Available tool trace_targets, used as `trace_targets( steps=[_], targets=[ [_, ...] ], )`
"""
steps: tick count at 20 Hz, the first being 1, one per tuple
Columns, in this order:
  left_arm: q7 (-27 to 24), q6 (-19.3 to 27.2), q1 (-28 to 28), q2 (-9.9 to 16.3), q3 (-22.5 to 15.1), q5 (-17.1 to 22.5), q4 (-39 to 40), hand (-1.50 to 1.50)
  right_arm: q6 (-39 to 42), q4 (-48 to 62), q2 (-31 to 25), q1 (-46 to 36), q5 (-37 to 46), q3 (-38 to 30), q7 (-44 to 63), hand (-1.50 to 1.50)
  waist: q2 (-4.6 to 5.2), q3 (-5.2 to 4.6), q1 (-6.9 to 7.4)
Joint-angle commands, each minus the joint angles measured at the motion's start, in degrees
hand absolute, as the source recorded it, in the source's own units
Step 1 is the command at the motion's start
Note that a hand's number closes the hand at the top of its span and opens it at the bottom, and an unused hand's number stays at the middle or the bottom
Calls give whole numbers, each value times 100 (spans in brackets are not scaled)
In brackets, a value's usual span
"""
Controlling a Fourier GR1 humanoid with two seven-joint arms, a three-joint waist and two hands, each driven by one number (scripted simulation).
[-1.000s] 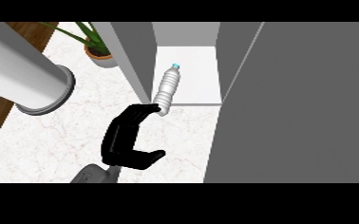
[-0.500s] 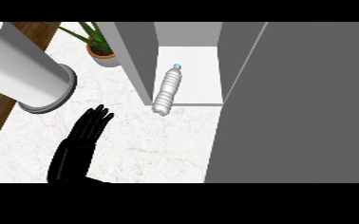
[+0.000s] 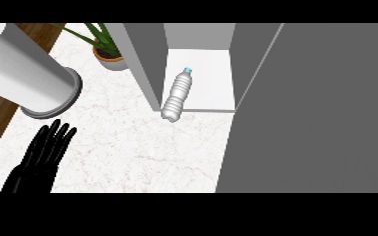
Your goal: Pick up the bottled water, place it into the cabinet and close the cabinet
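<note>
Head view, looking steeply down at a white marbled floor [image 3: 133,145]. One black hand [image 3: 40,160] shows at the lower left, rising from the bottom edge. Its fingers are straight, held close together and slightly fanned at the tips, pointing up the frame. It holds nothing and touches no object. Its wrist and forearm are cut off by the lower edge, and since no arm shows, it is hard to say from this view alone which hand it is; it sits on the left side. No other hand is visible.

Up and to the right of the hand, well apart from it, lies the bottle [image 3: 178,95]. It is clear, ribbed, with a blue cap at its far end. It lies on its side, tilted slightly, its cap end resting on the white floor of the cabinet [image 3: 203,75] and its base end poking out over the cabinet's front lip. Its left side runs just beside the cabinet's grey left wall.

Right of the hand, a broad grey door [image 3: 303,115] fills the right side of the frame and hides everything behind it.

Directly above the hand stands a large grey cylinder [image 3: 33,82], cut off by the left edge. Beyond it, a potted plant [image 3: 111,57] stands just beside the cabinet wall, its leaves cropped at the top.
</note>
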Motion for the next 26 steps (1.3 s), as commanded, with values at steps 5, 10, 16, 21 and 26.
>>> trace_targets(
  steps=[5, 10, 16, 21, 26],
  targets=[
    [-41, -209, 534, 440, 239, 88, -639, -150, -1173, -653, 300, -1348, 1486, 1462, 595, 150, -53, -16, 85],
    [152, -454, 695, 775, 519, 385, -804, -150, -2121, 24, 1072, -2502, 2134, 2361, 858, 150, -44, -17, 52],
    [367, -511, 890, 981, 770, 643, -1227, -150, -3451, 1584, 2228, -4020, 3095, 3252, 1135, 150, 16, 2, 159],
    [468, -688, 964, 1179, 1166, 881, -1413, -150, -4778, 2596, 2252, -5162, 2330, 3210, 710, 150, 72, 15, 256],
    [804, -538, 885, 1153, 1234, 915, -1610, -150, -5093, 3539, 2259, -6211, 1100, 2552, 321, 150, 116, 22, 211]
  ],
)
